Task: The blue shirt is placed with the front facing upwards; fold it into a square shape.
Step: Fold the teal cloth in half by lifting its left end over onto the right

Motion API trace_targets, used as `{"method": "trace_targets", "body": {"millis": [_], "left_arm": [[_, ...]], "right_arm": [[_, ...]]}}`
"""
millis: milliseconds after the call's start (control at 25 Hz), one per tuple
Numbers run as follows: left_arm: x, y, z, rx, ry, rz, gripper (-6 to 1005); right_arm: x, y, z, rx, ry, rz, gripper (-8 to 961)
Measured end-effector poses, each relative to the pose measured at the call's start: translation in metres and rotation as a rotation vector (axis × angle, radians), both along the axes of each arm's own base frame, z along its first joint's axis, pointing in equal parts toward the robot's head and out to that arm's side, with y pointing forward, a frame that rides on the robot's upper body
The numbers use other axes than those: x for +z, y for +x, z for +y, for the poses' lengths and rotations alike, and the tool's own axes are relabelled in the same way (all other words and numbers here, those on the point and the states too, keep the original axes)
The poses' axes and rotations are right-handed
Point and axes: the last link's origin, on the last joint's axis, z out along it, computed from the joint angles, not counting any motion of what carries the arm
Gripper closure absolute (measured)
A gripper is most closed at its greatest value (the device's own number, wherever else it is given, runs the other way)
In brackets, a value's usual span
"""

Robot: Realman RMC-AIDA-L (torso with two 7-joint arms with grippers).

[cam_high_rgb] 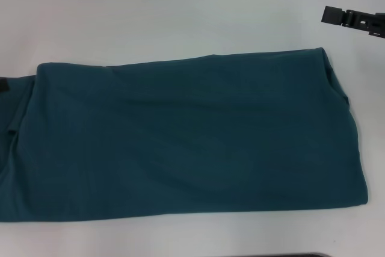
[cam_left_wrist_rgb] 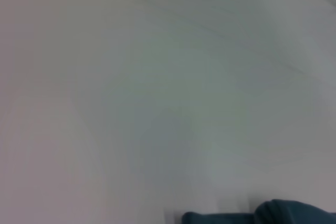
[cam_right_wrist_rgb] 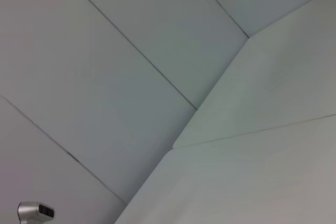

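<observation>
The blue shirt [cam_high_rgb: 186, 139] lies on the white table [cam_high_rgb: 180, 10], folded into a long plain teal band that runs from the left edge to the right. No lettering shows. A corner of it shows in the left wrist view [cam_left_wrist_rgb: 273, 213]. My right gripper [cam_high_rgb: 355, 19] is black, hovers over bare table beyond the shirt's far right corner, and holds nothing. A small dark bit [cam_high_rgb: 2, 84] sits at the shirt's left edge. I cannot tell whether it is my left gripper or the neck label.
Bare white table lies beyond the shirt and along its near edge [cam_high_rgb: 180, 239]. A dark edge [cam_high_rgb: 301, 255] shows at the bottom. The right wrist view shows white wall panels [cam_right_wrist_rgb: 157, 51] and a small silver device [cam_right_wrist_rgb: 34, 211].
</observation>
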Motion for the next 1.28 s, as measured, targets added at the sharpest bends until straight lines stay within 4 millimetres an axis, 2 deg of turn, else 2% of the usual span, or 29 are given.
{"method": "trace_targets", "body": {"millis": [1280], "left_arm": [[-0.012, 0.012, 0.001, -0.035, -0.135, 0.0, 113]], "right_arm": [[0.004, -0.001, 0.005, -0.001, 0.002, -0.006, 149]]}}
